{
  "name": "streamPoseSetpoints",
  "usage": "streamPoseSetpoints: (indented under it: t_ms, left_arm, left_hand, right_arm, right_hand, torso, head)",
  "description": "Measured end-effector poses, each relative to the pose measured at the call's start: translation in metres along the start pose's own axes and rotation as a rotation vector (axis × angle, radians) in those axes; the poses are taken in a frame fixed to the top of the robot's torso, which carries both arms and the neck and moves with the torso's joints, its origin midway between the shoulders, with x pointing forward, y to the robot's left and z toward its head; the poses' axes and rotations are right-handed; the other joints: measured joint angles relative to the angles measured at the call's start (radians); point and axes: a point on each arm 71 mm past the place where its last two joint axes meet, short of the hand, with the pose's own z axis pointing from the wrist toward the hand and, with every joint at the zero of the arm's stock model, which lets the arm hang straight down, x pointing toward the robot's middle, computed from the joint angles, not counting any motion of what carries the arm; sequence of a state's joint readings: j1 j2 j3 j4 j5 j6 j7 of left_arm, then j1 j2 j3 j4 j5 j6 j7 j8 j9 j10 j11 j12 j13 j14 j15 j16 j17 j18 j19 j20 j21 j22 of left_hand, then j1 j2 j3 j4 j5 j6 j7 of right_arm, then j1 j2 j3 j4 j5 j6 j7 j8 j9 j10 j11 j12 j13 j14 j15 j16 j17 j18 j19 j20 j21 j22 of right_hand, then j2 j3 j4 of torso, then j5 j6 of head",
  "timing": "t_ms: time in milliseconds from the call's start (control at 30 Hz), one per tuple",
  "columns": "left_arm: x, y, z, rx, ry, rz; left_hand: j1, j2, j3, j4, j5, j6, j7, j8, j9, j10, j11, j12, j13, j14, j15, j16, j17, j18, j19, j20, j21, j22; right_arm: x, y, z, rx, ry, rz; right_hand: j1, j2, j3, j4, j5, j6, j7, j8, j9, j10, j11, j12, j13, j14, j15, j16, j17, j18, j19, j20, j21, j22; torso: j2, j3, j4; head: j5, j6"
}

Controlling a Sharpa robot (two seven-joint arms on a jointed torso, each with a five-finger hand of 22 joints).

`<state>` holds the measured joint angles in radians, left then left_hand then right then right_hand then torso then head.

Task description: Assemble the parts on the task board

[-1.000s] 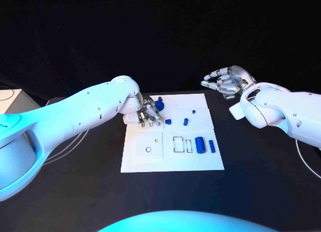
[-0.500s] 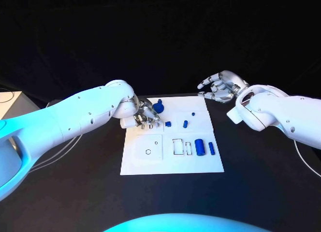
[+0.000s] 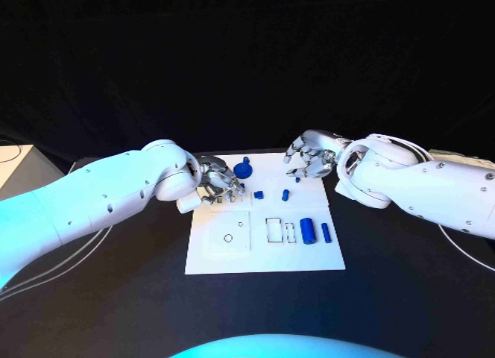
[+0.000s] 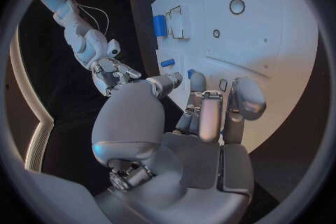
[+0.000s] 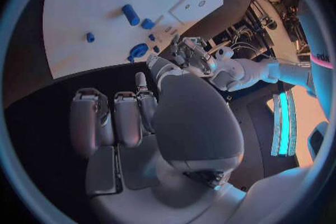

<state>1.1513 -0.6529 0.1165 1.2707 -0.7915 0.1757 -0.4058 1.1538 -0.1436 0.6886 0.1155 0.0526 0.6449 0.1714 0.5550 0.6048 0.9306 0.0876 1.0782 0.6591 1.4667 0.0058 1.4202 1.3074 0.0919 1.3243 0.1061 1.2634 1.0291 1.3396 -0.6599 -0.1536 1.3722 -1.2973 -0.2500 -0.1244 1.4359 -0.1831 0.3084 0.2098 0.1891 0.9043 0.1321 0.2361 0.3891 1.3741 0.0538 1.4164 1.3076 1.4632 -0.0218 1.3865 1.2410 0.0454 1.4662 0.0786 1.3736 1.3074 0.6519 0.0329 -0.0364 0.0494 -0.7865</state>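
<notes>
Head view: the round blue part (image 3: 242, 169) is clear of the left hand (image 3: 218, 181) at the task board (image 3: 265, 253) top; it is not pinched. The right hand (image 3: 309, 154) is spread, empty. Next, a firm pinch is needed.

The task board (image 3: 265, 250) is showing plain white against the black desk (image 3: 398, 291). The parts (image 3: 308, 226) on it are showing deep blue. Both hands, left hand (image 3: 218, 181) and right hand (image 3: 308, 156), are gleaming silver on white arms.
</notes>
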Motion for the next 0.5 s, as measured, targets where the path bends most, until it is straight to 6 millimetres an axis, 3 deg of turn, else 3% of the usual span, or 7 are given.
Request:
streamPoseSetpoints:
  t_ms: [33, 433, 500]
  left_arm:
    - [0.001, 0.001, -0.002, 0.009, -0.004, -0.007]
    - [0.008, 0.017, -0.025, 0.112, -0.058, -0.082]
    - [0.007, 0.019, -0.028, 0.129, -0.067, -0.096]
  left_hand:
    - [0.001, -0.001, 0.000, 0.000, 0.000, 0.000, 0.000, 0.000, -0.002, -0.002, -0.002, -0.005, -0.006, 0.000, 0.000, -0.011, 0.000, 0.015, -0.007, 0.001, -0.014, -0.019]
    - [0.030, -0.015, -0.003, -0.008, 0.000, -0.005, 0.005, -0.010, -0.019, -0.014, 0.003, -0.018, -0.026, -0.011, 0.011, -0.050, 0.000, 0.016, -0.034, 0.001, -0.072, -0.098]
    - [0.034, -0.014, -0.003, -0.008, 0.000, -0.005, 0.005, -0.012, -0.023, -0.018, 0.004, -0.021, -0.029, -0.016, 0.013, -0.062, 0.000, 0.027, -0.045, 0.002, -0.085, -0.116]
  right_arm:
    - [0.002, 0.003, 0.002, -0.001, 0.006, -0.019]
    - [0.025, 0.029, 0.020, 0.001, 0.053, -0.152]
    - [0.030, 0.032, 0.023, 0.003, 0.060, -0.160]
  right_hand:
    - [-0.006, -0.006, 0.003, 0.003, -0.002, 0.000, 0.000, 0.004, 0.000, 0.004, -0.004, 0.000, 0.000, 0.003, -0.003, 0.000, 0.002, 0.000, 0.000, 0.000, 0.000, 0.000]
    - [-0.025, -0.025, 0.008, 0.008, -0.005, 0.000, 0.000, 0.004, -0.004, 0.023, -0.005, 0.018, 0.000, 0.004, -0.004, 0.025, 0.048, 0.000, 0.000, -0.007, 0.041, 0.001]
    - [-0.025, -0.025, 0.008, 0.008, -0.005, 0.000, 0.000, 0.004, -0.005, 0.023, -0.005, 0.018, 0.000, 0.004, -0.004, 0.025, 0.049, 0.000, 0.000, -0.007, 0.041, 0.001]
  torso:
    - [0.000, 0.0001, 0.0006]
    - [0.005, -0.0013, 0.0080]
    - [0.006, -0.0020, 0.0092]
  head:
    - [0.000, 0.001]
    - [-0.002, 0.008]
    - [-0.003, 0.009]
